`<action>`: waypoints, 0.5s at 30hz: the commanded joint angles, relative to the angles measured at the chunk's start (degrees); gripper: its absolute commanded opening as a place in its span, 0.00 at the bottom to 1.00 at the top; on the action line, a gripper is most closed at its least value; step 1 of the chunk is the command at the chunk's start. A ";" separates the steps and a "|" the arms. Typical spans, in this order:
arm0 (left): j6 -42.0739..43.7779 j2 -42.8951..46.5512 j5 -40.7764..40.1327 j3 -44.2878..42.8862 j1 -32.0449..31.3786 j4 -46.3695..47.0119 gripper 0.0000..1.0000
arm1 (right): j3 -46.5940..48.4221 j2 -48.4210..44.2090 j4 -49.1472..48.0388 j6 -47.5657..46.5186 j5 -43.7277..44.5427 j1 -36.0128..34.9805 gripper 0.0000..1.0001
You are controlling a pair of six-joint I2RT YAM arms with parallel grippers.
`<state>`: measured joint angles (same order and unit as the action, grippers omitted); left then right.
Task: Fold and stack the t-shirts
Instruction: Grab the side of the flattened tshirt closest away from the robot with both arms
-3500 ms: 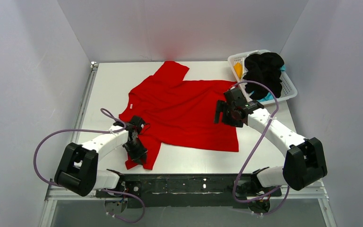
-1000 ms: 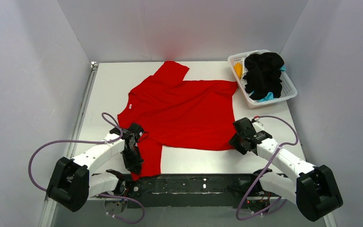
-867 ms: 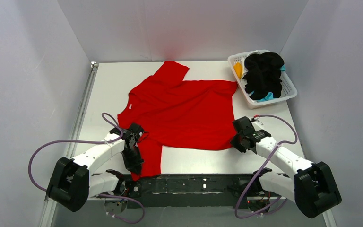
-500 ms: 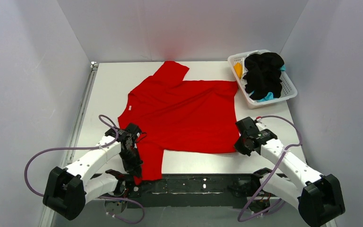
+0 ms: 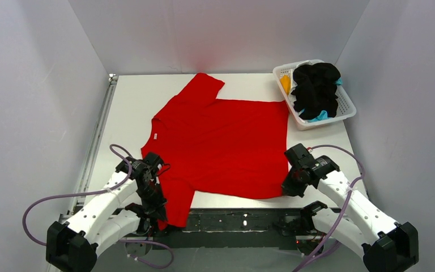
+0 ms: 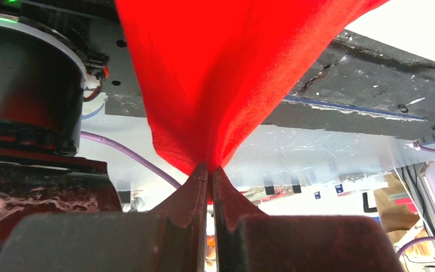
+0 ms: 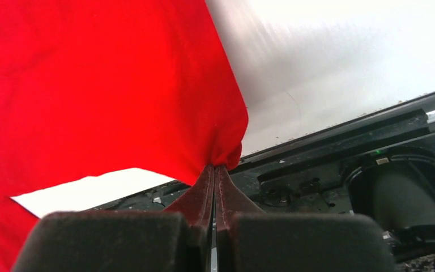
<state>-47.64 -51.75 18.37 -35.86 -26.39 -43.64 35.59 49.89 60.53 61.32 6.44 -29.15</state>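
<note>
Red t-shirt [image 5: 221, 141]: spread flat across the table [image 5: 130, 96], centre of the dial
Left gripper [image 6: 208, 170]: pinching the sleeve, seven o'clock
Right gripper [image 7: 215, 168]: pinching the hem corner, five o'clock
Handling: light, limp, stretchy; likely sags between grips, so take corners and seams

Overhead view far; wrist views close (share red t-shirt [image 5: 221, 141]).

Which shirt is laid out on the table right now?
The red t-shirt, spread across the table. The black shirt, orange-yellow shirt and teal shirt are bunched in the white basket at the far right.
</note>
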 commanded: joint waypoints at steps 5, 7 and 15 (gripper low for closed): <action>1.61 -7.27 7.06 -2.51 -0.33 -0.15 0.00 | 3.30 4.55 -5.93 -2.31 -0.25 -0.56 0.01; 2.17 -9.92 7.40 -4.90 -0.15 2.02 0.00 | 4.85 6.21 -7.50 -2.87 1.16 -0.49 0.01; 3.62 -21.21 8.21 -14.27 3.40 9.99 0.00 | 12.08 11.37 -14.48 -6.95 3.82 2.57 0.01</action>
<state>-45.04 -67.90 23.62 -46.85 -25.47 -32.45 42.33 59.35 51.44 58.08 7.70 -28.77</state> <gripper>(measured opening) 0.022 0.022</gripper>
